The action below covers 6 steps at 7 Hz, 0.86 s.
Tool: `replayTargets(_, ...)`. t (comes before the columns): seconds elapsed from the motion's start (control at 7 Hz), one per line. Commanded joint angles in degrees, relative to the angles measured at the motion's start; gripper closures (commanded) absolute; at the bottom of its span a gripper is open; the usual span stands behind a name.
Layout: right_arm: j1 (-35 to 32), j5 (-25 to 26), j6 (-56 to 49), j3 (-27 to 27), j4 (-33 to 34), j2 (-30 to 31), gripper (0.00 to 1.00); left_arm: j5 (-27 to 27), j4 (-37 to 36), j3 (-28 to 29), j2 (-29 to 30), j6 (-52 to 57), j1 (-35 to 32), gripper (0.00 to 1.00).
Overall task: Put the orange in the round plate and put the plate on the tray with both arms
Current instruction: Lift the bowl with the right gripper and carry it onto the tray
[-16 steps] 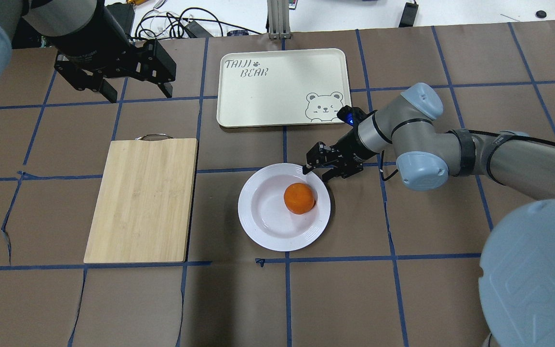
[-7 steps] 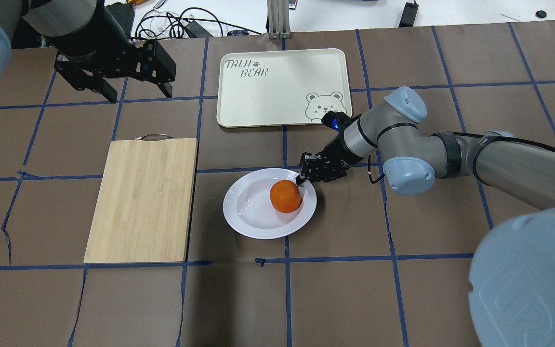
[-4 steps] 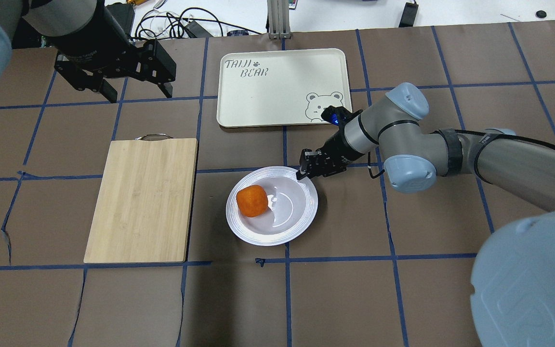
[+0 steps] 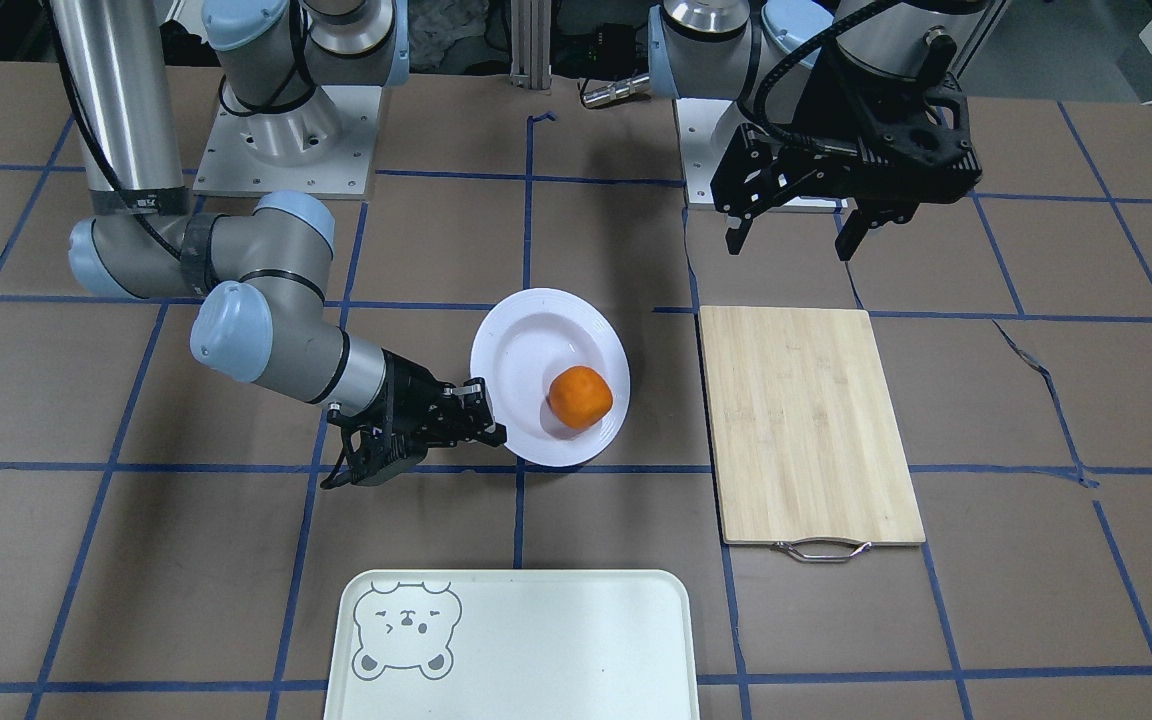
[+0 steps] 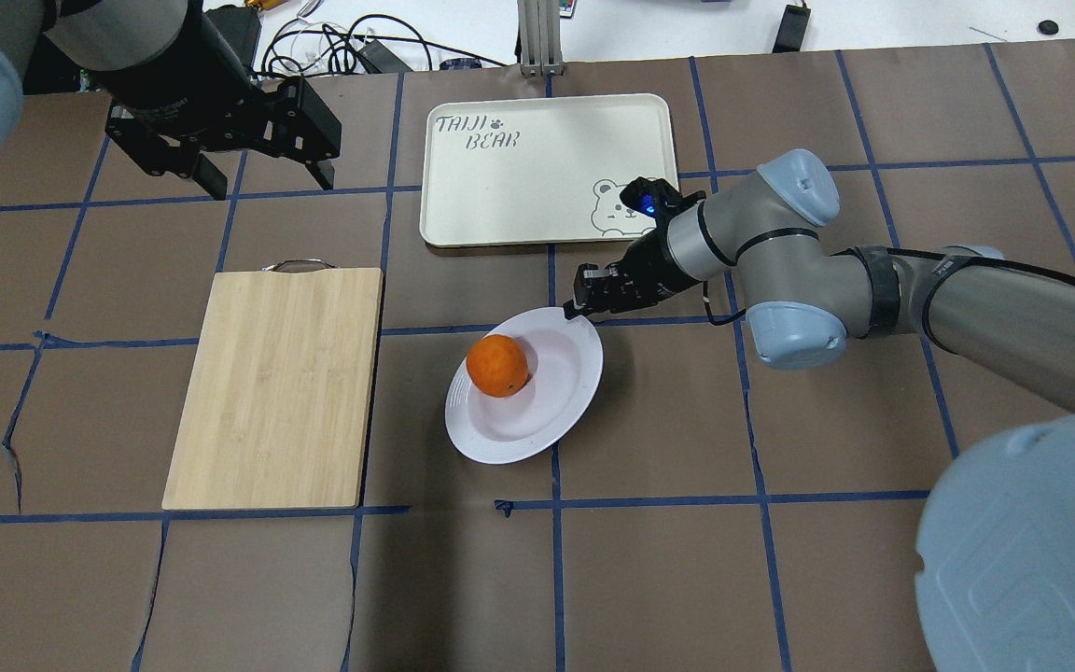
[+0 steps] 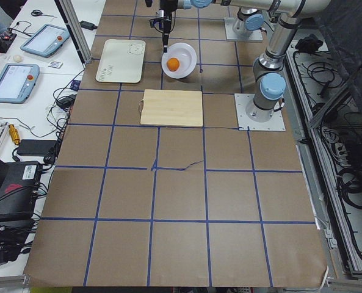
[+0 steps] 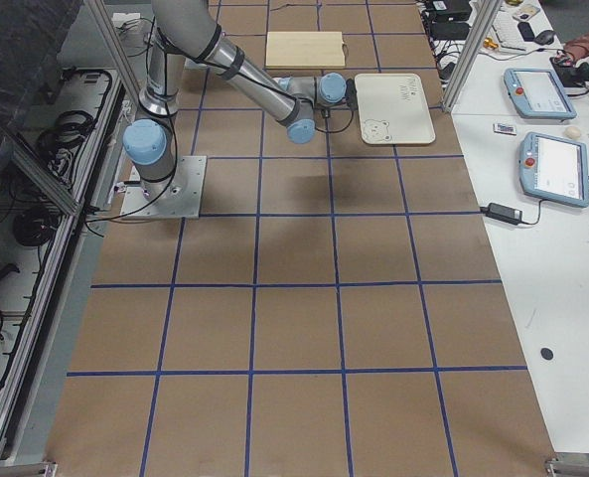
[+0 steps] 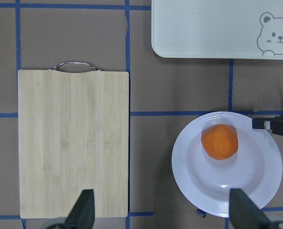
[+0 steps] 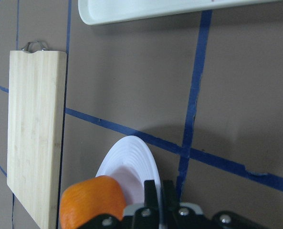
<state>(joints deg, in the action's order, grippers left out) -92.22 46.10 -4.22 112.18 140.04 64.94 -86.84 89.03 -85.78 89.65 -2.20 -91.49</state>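
Right gripper [image 5: 584,301] is clamping shut on the far-right rim of the round plate [image 5: 547,415], and the right wrist view is showing the ribbed rim caught between its fingers. The plate is sitting mid-table, near the tray [image 5: 537,187] but not on it. It is tilting: the gripped edge is riding high and the opposite edge is dipping toward the cutting board [image 5: 276,392]. Whether that low edge is touching the table, cannot tell from these angles; possibly just clear. The orange [image 5: 497,366] is lying inside the plate, off-centre toward the cutting-board side. Left gripper [image 5: 267,177] is hanging wide open and holding nothing, well apart from the plate, up on the cutting-board side. Judgement: the carry to the tray is getting under way on one arm only. Risks: the orange is lying loose, and a steeper tilt or a jerk would likely be sending it over the low rim. A glossy plate pinched at one point is also liable to be pivoting or slipping between the fingers under the off-centre load. Orientation: the plate is round, so it has no true long axis; its face is pointing up and leaning toward the cutting board. The tray's long axis is running across the table, with the bear corner nearest the right gripper.
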Motion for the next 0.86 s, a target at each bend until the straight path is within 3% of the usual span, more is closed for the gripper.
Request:
replayTargets(0.0,0.4,-2.6,-0.2,0.1,0.5,1.1,1.0,0.0,-0.1,0.0,0.0,0.0,0.0,0.0)
replayTargets(0.71,2.6,-10.7,-0.2,0.4,-0.1,1.1,1.0,0.0,0.0,0.0,0.0,0.0,0.0,0.0)
